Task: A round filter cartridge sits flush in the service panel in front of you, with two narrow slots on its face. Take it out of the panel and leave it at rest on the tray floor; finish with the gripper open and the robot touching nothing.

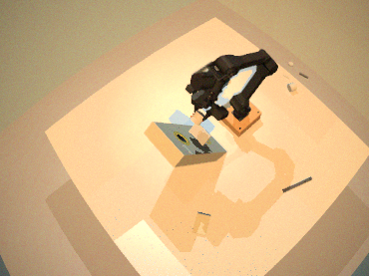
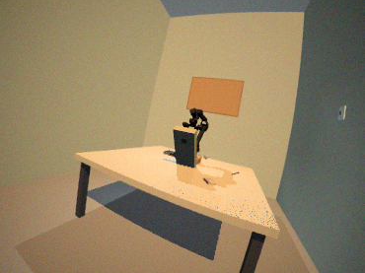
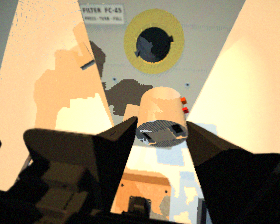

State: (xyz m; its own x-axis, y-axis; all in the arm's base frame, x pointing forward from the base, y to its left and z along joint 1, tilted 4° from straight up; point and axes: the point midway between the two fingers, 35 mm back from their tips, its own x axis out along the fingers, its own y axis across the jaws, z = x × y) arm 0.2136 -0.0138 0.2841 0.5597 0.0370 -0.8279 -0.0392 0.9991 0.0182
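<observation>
In the wrist view my gripper point(image 3: 160, 123) is shut on the round filter cartridge point(image 3: 161, 111), a tan cylinder with a grey face and two dark slots. It is held clear of the grey service panel point(image 3: 212, 60). The panel's socket point(image 3: 154, 42) shows as a dark empty hole inside a yellow ring point(image 3: 131, 31). In the top view the gripper point(image 1: 199, 120) holds the cartridge point(image 1: 200, 131) off the panel, between the box and the arm. A pale blue flat surface point(image 1: 177, 117) lies behind the box. In the exterior view the arm point(image 2: 198, 120) stands behind the box point(image 2: 186, 148).
The arm's orange base point(image 1: 242, 122) stands right of the box. A dark bar point(image 1: 297, 184), a small piece point(image 1: 203, 214), a white cube point(image 1: 291, 87) and a short dark strip point(image 1: 303, 75) lie on the table. A pale rectangle point(image 1: 145, 250) lies at the front edge.
</observation>
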